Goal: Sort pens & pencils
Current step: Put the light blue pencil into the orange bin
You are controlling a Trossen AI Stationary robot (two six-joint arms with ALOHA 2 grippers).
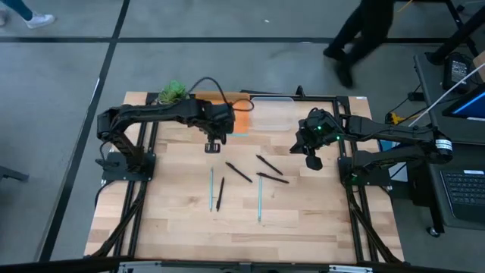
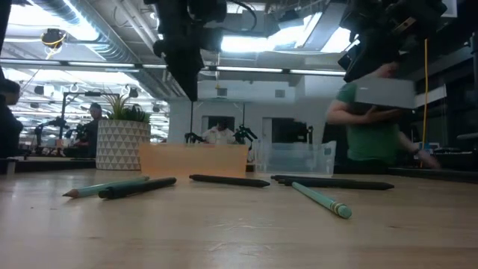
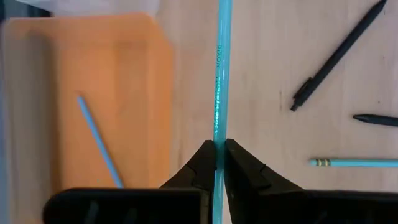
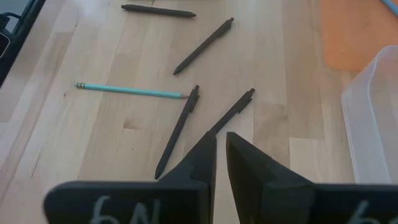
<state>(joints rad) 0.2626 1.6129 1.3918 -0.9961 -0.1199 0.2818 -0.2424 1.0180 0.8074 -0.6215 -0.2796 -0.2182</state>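
Sorting looks barely begun: one blue pencil [image 3: 99, 142] lies in the orange tray [image 3: 112, 74], and the left tool [image 3: 217, 163] — clamped on another teal pencil [image 3: 222, 68] — hangs beside it. About six pens and pencils [image 1: 239, 173] remain on the counter [image 1: 303, 220]; the right tool [image 4: 219, 152], fingers together, holds nothing.

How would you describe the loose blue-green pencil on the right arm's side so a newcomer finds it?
On the wooden table, find the scatter of sticks in the middle, then its side nearer the right arm. The pencil lies there, past two black pens from the orange tray. Unlike them it is blue-green; the other loose blue-green pencil has a dark pen alongside.
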